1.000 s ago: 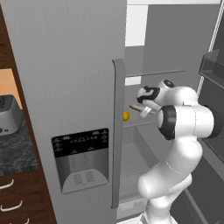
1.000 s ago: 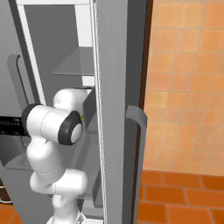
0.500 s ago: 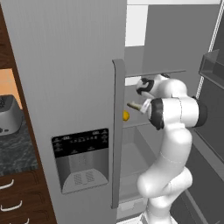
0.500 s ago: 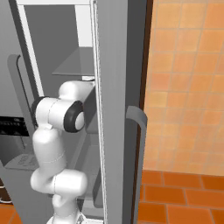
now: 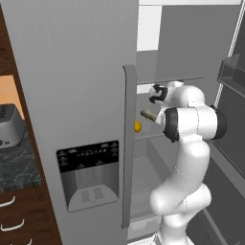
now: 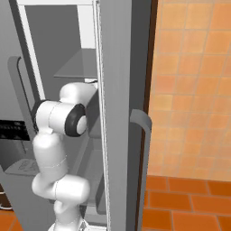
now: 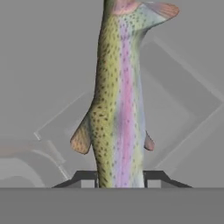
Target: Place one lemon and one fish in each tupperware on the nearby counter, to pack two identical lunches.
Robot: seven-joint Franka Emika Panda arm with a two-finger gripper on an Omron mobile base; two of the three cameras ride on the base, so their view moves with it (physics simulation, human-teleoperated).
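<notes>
In the hand view a slender speckled fish (image 7: 118, 100) with a pink stripe runs up from between my gripper (image 7: 120, 180), whose two dark fingertips (image 7: 85, 180) press on its sides; the gripper is shut on the fish. From the left base view the hand reaches into the open fridge at shelf height, and one end of the fish (image 5: 147, 115) pokes out to its left. A small yellow lemon (image 5: 138, 126) lies on the shelf just below and left of it, partly behind the door handle. The counter (image 5: 16, 167) lies at the far left. The tupperware is out of view.
The closed fridge door with its tall handle (image 5: 128, 143) and dispenser panel (image 5: 88, 174) stands just left of the arm. A steel toaster (image 5: 9, 127) sits on the counter. The open right door (image 6: 122, 113) and its handle (image 6: 143, 158) flank the arm. Drawers with silver handles sit below the counter.
The jaws have come together on the fish. The arm has straightened upward and the hand has pushed a little deeper over the fridge shelf.
</notes>
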